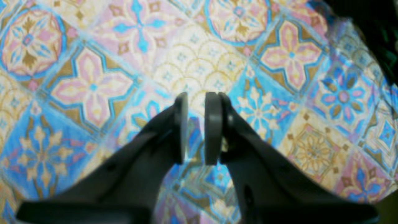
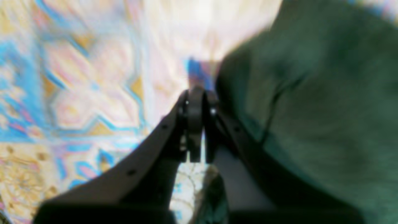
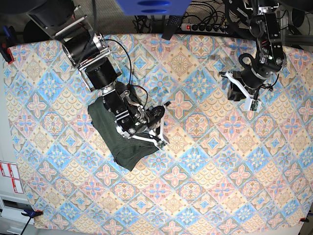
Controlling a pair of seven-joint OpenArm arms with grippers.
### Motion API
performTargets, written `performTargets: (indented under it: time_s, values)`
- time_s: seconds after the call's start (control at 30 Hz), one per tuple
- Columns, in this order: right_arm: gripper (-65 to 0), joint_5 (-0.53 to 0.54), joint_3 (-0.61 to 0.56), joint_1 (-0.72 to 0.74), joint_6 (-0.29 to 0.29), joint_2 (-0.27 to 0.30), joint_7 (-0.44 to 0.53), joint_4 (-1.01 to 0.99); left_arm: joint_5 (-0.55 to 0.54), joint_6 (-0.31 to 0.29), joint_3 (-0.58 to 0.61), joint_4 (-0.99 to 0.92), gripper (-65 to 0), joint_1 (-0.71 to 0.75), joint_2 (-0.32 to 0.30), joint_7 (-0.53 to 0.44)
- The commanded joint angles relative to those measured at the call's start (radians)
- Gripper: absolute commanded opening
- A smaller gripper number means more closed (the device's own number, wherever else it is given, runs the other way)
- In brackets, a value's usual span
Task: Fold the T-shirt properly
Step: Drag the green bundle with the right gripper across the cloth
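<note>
The T-shirt (image 3: 110, 132) lies in a compact dark green bundle left of the table's middle. It fills the right side of the right wrist view (image 2: 311, 93), blurred. My right gripper (image 3: 160, 141) hovers at the bundle's right edge, just beside the fabric. In its own view (image 2: 199, 93) the jaws stand pressed together with nothing visible between them. My left gripper (image 3: 254, 105) is far off at the back right over bare cloth. In its wrist view (image 1: 196, 96) the pads stand a narrow gap apart and hold nothing. The label is hidden.
A patterned tile-print tablecloth (image 3: 205, 171) covers the whole table. A power strip and cables (image 3: 205, 27) lie along the back edge. A red clamp (image 3: 5, 51) holds the cloth at the left edge.
</note>
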Motion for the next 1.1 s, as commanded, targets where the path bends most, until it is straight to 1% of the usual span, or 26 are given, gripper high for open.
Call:
performTargets:
  time_s: [0.0, 0.2, 0.5, 0.67, 0.97, 1.0, 1.07]
  values:
    - [-65.0, 0.006, 0.004, 0.04, 0.0, -0.014, 0.026, -0.006, -0.005, 0.004, -0.004, 0.026, -56.5, 0.002, -0.012, -0.015]
    - [-65.0, 0.006, 0.006, 0.07, 0.0, -0.003, 0.097, -0.103, -0.005, 0.004, -0.006, 0.026, -56.5, 0.006, -0.013, -0.015]
    - [-65.0, 0.004, 0.009, 0.07, 0.0, 0.135, 0.129, -0.118, -0.005, 0.004, -0.006, 0.024, -56.5, 0.006, -0.013, -0.015]
    - [-65.0, 0.006, 0.009, 0.07, 0.0, 0.203, 0.177, -0.124, -0.005, 0.004, -0.006, 0.024, -56.5, 0.006, -0.013, -0.015]
    - [-65.0, 0.006, 0.01, 0.099, 0.0, 0.282, 0.193, -0.126, -0.005, 0.004, -0.006, 0.026, -56.5, 0.028, -0.015, -0.018]
    - [-65.0, 0.006, 0.018, 0.108, 0.0, 0.288, 0.195, -0.126, -0.005, 0.004, -0.006, 0.026, -56.5, 0.028, -0.015, -0.018]
    - [-65.0, 0.006, 0.075, 0.113, 0.0, 0.292, 0.195, -0.126, -0.005, 0.004, -0.006, 0.026, -56.5, 0.028, -0.015, -0.018]
